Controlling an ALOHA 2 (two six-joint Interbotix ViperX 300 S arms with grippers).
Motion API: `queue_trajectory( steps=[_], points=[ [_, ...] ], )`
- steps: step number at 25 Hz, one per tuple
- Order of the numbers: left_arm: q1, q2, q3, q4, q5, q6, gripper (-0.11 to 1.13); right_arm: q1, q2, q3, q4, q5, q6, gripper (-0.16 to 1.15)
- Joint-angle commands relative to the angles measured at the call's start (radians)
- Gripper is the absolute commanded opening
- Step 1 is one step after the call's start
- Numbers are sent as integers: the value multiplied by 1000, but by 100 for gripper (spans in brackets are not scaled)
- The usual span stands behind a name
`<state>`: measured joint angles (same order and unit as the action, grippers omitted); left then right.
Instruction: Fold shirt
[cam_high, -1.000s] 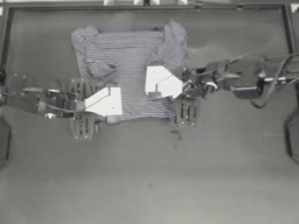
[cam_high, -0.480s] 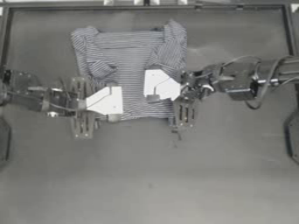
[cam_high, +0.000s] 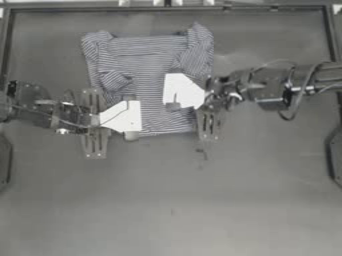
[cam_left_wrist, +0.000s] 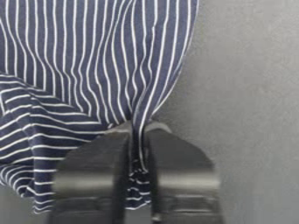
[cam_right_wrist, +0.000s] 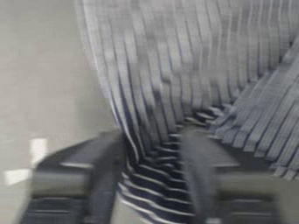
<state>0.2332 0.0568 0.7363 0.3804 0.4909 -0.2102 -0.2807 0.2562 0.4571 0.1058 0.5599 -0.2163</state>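
The striped shirt (cam_high: 143, 60) lies spread out on the far half of the table, with both sleeves folded in over its body. My left gripper (cam_high: 123, 117) sits at the shirt's near left hem and is shut on a pinch of fabric. In the left wrist view the striped cloth (cam_left_wrist: 88, 57) runs down between the closed jaws of the left gripper (cam_left_wrist: 139, 148). My right gripper (cam_high: 182, 92) reaches in over the shirt's right side. Folds of the shirt (cam_right_wrist: 192, 57) are bunched between the jaws of the right gripper (cam_right_wrist: 153, 162), which grip them.
The dark table (cam_high: 174, 200) stretches bare toward the near edge. A raised rim (cam_high: 167, 7) borders the far side. The right arm's cables (cam_high: 294, 95) loop over the table to the right of the shirt.
The right arm has shifted a little toward the far edge, carrying its pinch of shirt with it. The left gripper has hardly moved and keeps its hold.
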Motion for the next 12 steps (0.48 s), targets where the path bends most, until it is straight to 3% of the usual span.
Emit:
queue_trajectory(
  steps=[1, 5, 8, 10, 12],
  points=[
    [3, -9, -3, 2, 2, 5, 26, 2, 14, 6, -31, 5, 29, 57],
    [3, -18, -3, 2, 0, 26, -3, 8, 37, 9, -48, 34, 58, 28],
    [2, -31, -8, 2, 0, 28, 1, 21, 34, 9, -52, 41, 48, -2],
    [3, -38, -8, 2, 0, 29, 4, 32, 31, 6, -55, 40, 52, -5],
    [2, -49, -8, 2, 0, 29, 4, 40, 20, 5, -55, 38, 60, 3]
  ],
)
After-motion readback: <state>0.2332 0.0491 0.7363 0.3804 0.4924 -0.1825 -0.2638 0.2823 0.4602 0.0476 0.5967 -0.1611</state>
